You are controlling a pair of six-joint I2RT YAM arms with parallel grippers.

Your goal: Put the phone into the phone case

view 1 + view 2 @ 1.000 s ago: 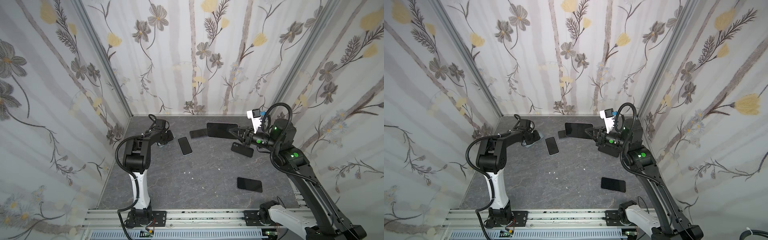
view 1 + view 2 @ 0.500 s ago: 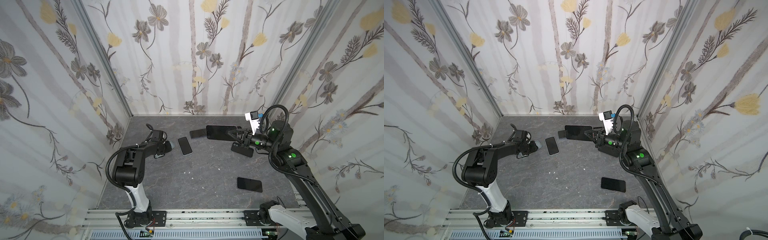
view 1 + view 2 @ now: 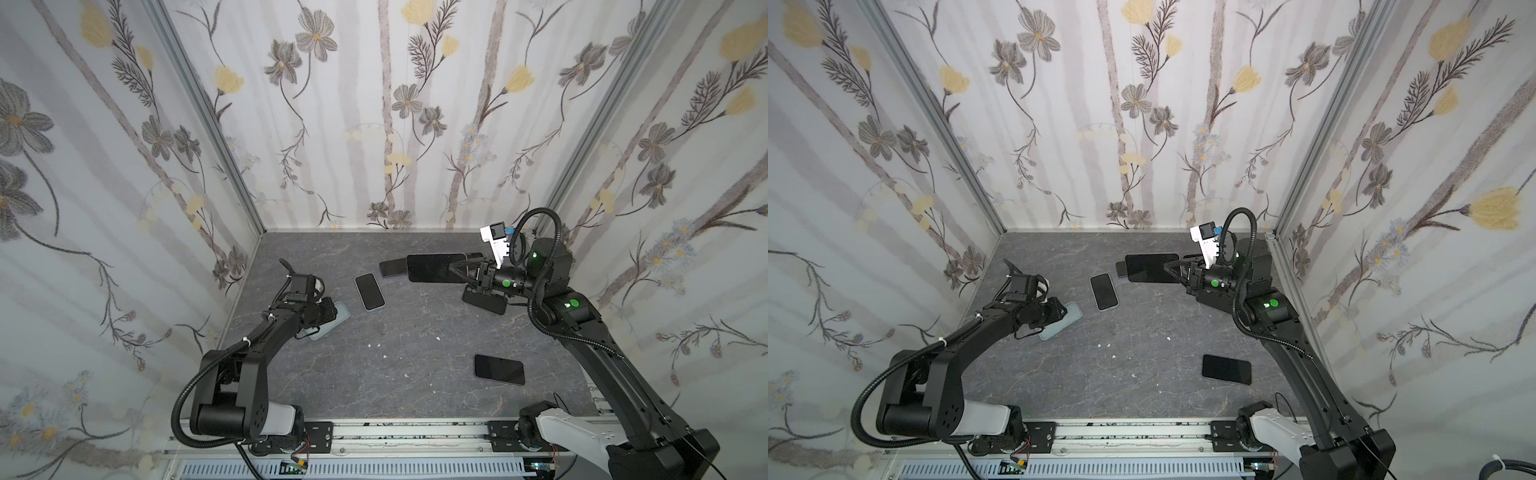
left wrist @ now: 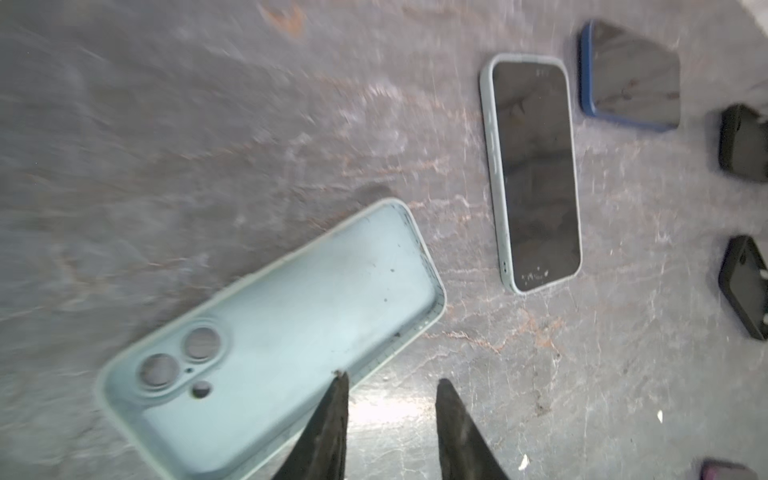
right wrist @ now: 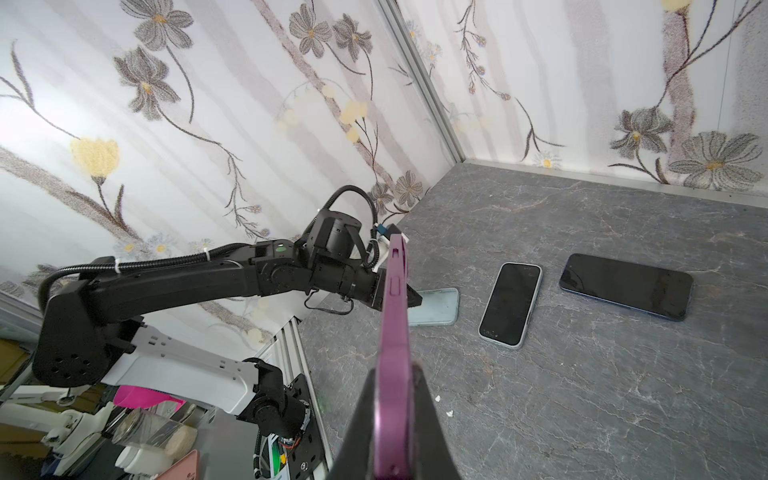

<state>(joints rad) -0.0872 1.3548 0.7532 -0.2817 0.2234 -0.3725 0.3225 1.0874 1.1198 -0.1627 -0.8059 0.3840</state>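
Observation:
An empty light blue phone case (image 3: 336, 319) (image 4: 291, 328) lies inside-up at the left of the table. My left gripper (image 4: 390, 378) (image 3: 1059, 313) is low at its long side. The jaws stand apart with bare table between them, and one fingertip (image 4: 340, 376) sits at the case's rim. My right gripper (image 5: 394, 370) (image 3: 461, 266) is shut on a purple phone (image 5: 392, 316), seen edge-on in the right wrist view. In both top views this phone (image 3: 434, 268) (image 3: 1150, 268) hangs dark-screened above the back of the table.
A phone in a pale case (image 3: 369, 291) lies near the middle. A blue-edged phone (image 3: 390, 268) lies behind it. A black case (image 3: 486, 303) lies under my right wrist, and a black phone (image 3: 498, 369) lies front right. Walls close off three sides of the table.
My left arm has swung toward the front and the light blue case has come along with it. Its jaws have parted a little. My right gripper has carried the phone slightly left.

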